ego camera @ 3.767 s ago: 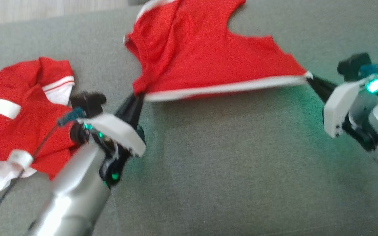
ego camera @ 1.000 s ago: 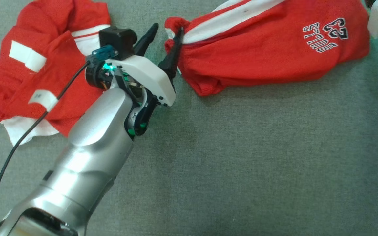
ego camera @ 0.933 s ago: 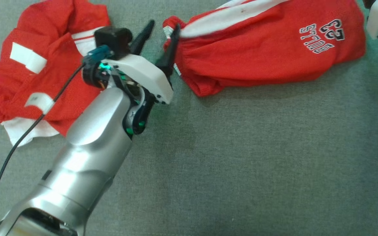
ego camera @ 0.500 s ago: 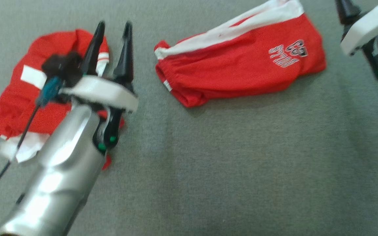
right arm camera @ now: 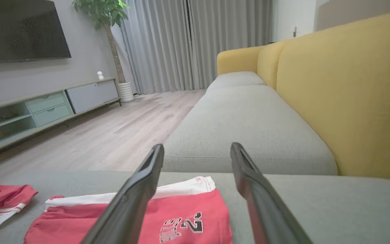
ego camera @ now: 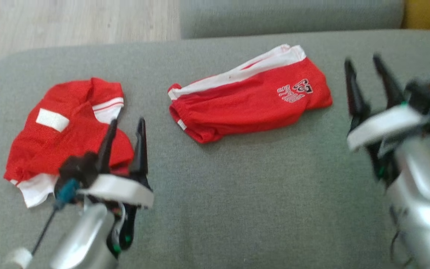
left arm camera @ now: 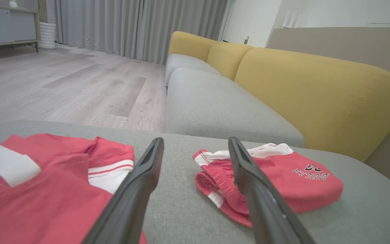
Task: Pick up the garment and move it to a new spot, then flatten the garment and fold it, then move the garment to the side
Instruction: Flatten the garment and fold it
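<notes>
Folded red shorts with white side stripe (ego camera: 248, 104) mid grey fabric sofa cushion (ego camera: 237, 209). My left gripper (ego camera: 127, 121), right gripper (ego camera: 361, 59) both spread, empty, clear of shorts. I'd pinch all layers at both ends, lift level, keep fold, avoid crumpled red-white shirt (ego camera: 69, 138) at left

I count two red-and-white garments on one grey cushion (ego camera: 256, 194), a folded pair of shorts (ego camera: 248, 101) and a crumpled shirt (ego camera: 69, 130), plus two grippers, the left gripper (ego camera: 127, 121) and the right gripper (ego camera: 361, 59).
</notes>
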Controlling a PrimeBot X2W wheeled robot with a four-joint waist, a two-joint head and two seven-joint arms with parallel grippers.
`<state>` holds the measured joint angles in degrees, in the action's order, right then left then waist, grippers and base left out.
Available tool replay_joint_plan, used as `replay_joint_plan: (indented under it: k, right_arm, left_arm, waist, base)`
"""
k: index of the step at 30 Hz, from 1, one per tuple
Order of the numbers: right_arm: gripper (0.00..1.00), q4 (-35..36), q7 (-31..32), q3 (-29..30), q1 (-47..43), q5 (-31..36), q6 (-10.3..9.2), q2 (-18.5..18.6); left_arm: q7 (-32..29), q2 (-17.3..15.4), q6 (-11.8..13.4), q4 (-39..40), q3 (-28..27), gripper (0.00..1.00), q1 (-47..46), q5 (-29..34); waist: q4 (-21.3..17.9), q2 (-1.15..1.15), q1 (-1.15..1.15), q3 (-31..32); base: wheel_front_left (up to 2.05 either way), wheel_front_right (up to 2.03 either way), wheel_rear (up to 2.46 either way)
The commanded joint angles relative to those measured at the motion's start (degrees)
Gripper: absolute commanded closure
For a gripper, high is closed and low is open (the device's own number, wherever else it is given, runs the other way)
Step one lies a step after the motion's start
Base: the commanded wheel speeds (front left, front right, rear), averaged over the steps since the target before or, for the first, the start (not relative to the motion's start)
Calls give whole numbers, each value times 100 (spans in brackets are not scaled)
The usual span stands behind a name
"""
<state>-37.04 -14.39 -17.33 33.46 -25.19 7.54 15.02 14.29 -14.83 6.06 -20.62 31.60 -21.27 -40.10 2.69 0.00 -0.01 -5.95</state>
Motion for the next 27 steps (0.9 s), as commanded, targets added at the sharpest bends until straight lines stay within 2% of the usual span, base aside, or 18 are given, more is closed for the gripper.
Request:
replay_joint_plan:
  k: [1, 6, 10, 19, 27]
  right_arm:
    - [0, 326, -60, 119, -200, 160, -5, -202]
    - [0, 758, -59, 649, -1327, 694, -5, -811]
    - [0, 1066, -12, 974, -1955, 884, -5, -1089]
    - [0, 1608, 258, 1109, -2270, 1066, -5, -1206]
    - [0, 1817, 625, 1461, -1777, 1170, -5, -1213]
  left_arm:
    - [68, -96, 25, 244, -270, 0, -51, 132]
    - [70, 58, 37, 443, -450, 0, 567, 567]
    - [70, 283, 15, 496, -676, 0, 957, 856]
    - [70, 627, -234, 550, -1167, 0, 1206, 1251]
    - [71, 844, -534, 449, -1295, 0, 980, 1554]
  waist:
    - [-17, 0, 1, 169]
    - [-18, 0, 1, 346]
    - [-24, 0, 1, 381]
    - [-44, 0, 1, 232]
    - [180, 0, 1, -172]
  base:
    - [0, 0, 0]
    - [0, 0, 0]
    - [0, 0, 0]
    - [0, 0, 0]
    - [0, 0, 0]
